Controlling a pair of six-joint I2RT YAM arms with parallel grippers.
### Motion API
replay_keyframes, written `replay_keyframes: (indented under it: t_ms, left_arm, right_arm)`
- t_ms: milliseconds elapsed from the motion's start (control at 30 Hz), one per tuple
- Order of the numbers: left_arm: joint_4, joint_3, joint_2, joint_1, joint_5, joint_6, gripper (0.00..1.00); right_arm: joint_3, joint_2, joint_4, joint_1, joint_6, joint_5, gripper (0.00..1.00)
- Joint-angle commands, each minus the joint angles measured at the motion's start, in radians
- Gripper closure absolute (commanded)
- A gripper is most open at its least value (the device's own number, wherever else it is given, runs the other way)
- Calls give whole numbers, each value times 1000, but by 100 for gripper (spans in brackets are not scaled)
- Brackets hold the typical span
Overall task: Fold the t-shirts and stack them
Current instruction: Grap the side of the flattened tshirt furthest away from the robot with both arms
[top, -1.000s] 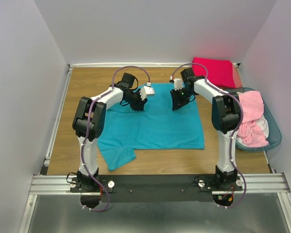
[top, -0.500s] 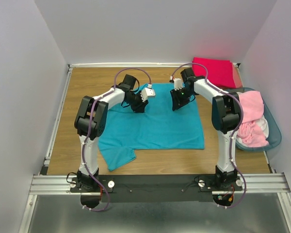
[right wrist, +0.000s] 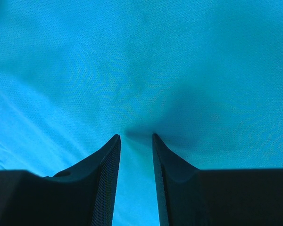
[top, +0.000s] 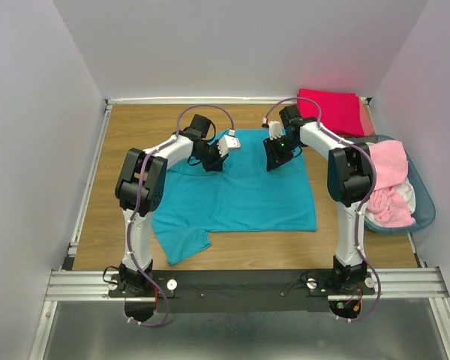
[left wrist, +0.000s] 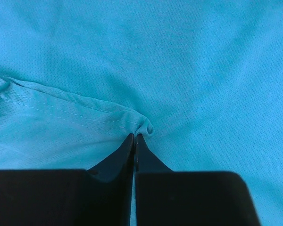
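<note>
The teal t-shirt [top: 240, 199], a plain fine-mesh knit, lies spread flat in the middle of the worktop [top: 135, 127], one sleeve at the near left. The left tool [left wrist: 134, 137] is closed on a pinched ridge of its stitched hem. The right tool [right wrist: 136, 137] stands open, its tips pressing the cloth.

teal tee [top: 240, 195] flat, centre | crimson tee [top: 330, 111] folded, far-R corner | pink tees [top: 386, 176] heaped R

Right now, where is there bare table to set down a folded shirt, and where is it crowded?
Free: bare wood between the teal t-shirt and the left rail, and the strip behind it along the back wall. Crowded: the right side, with the crimson t-shirt and the basket of pink shirts.
</note>
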Motion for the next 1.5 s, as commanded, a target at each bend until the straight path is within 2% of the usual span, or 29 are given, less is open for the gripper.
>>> replay_keyframes:
  t_ms: [0, 100, 367, 833, 1133, 1467]
  left_arm:
    - [-61, 47, -42, 15, 38, 4, 95]
    - [-79, 65, -56, 30, 46, 5, 100]
    - [-107, 127, -79, 70, 41, 7, 100]
    - [-202, 415, 44, 181, 24, 39, 100]
    - [-217, 484, 90, 205, -8, 57, 100]
    - [-216, 530, 114, 244, -26, 39, 100]
  right_arm:
    - [26, -42, -23, -6, -13, 35, 59]
    - [49, -50, -23, -17, -16, 47, 59]
    - [246, -2, -22, -109, -18, 81, 53]
    - [615, 260, 38, -158, -67, 240, 46]
    - [629, 343, 115, -158, -88, 302, 46]
    - [624, 394, 150, -158, -97, 297, 46]
